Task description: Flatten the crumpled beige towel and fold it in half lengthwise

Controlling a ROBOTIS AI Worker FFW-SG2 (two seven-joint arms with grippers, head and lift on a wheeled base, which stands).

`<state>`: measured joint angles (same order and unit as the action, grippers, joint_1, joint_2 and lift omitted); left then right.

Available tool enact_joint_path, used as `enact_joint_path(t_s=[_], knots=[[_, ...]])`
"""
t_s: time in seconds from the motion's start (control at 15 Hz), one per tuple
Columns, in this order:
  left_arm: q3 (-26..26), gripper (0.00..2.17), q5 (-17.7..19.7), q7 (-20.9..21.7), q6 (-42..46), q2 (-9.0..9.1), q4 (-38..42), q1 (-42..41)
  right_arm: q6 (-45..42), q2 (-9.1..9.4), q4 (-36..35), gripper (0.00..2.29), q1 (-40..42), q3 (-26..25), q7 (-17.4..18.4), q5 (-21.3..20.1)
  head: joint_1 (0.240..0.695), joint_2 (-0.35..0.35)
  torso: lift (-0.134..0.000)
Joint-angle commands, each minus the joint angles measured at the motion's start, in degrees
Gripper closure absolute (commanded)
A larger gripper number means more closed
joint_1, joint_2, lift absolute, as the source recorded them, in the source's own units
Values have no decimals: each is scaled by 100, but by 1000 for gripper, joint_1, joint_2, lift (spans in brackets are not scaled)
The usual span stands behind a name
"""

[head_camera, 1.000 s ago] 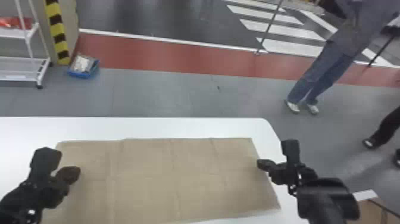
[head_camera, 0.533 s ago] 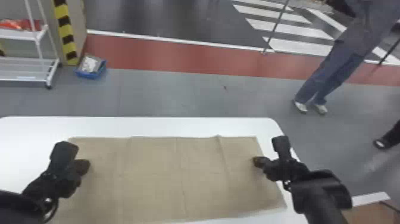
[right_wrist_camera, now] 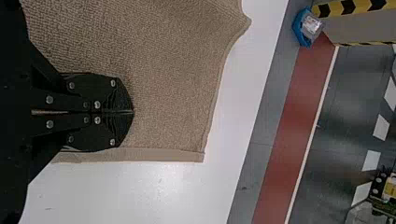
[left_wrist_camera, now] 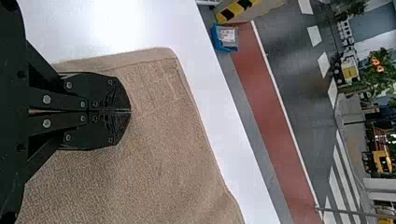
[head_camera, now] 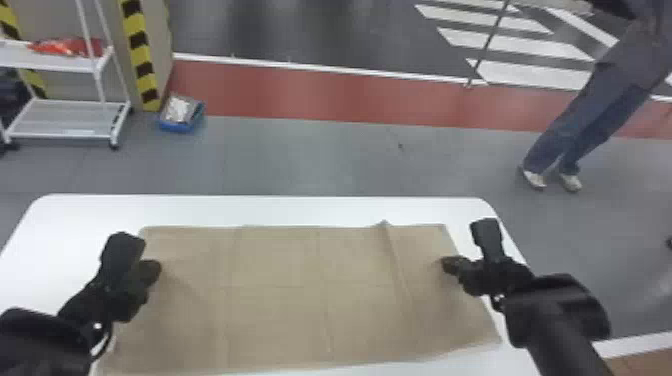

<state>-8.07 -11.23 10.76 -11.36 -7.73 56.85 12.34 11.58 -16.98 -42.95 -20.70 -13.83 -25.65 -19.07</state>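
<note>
So, the beige towel (head_camera: 275, 300) lies spread on the white table (head_camera: 300, 210); left claw (head_camera: 151, 272) and right claw (head_camera: 449, 265) are closed, over its left and right ends; whether they pinch cloth, I cannot tell.

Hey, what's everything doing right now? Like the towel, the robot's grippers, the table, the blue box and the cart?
Towel: spread out, mostly flat, with a little raised crease toward the right.
Left gripper: shut, at the towel's left end.
Right gripper: shut, at the towel's right end.
Table: partly covered by the towel.
Blue box: on the floor, with something in it.
Cart: standing, red thing on top.
</note>
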Motion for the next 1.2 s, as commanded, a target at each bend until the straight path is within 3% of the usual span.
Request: enact_joint_path(t_s=[0.0,0.4,0.47,0.53,0.67,0.73,0.8,0.87,1.0,1.13], knots=[[52,1794,-2,-21,33,-62,-78,-3,16,-51,76,2017,-31,-59,16,-9,695,-219,0],[131,1794,-99,-39,33,-71,106,-197,-37,-87,-29,2017,101,-314,-54,79,695,-220,0],[157,1794,-46,23,-20,-71,405,-373,-230,-69,-232,2010,251,-516,-230,122,695,-223,0],[307,1781,-11,146,-126,-79,792,-636,-318,63,-697,1855,532,-832,-520,131,695,-225,0],[632,1528,165,471,-214,-44,1689,-1146,-424,379,-1814,1069,1059,-1263,-889,131,695,-229,0],[772,1139,297,568,-266,-44,2190,-1410,-406,441,-2209,539,1270,-1368,-1074,246,695,-227,0],[860,616,350,656,-266,-53,2603,-1656,-336,441,-2517,87,1472,-1421,-1206,448,695,-226,0],[1001,46,429,673,-231,-53,2928,-1893,-283,450,-2930,12,1718,-1439,-1329,553,695,-226,0],[1133,-1,508,699,-196,-71,3350,-2183,-195,458,-3413,16,2149,-1623,-1478,623,695,-225,0],[1537,66,525,1007,-126,-79,3684,-2517,-318,450,-3774,100,2633,-1720,-1619,747,695,-228,0]])
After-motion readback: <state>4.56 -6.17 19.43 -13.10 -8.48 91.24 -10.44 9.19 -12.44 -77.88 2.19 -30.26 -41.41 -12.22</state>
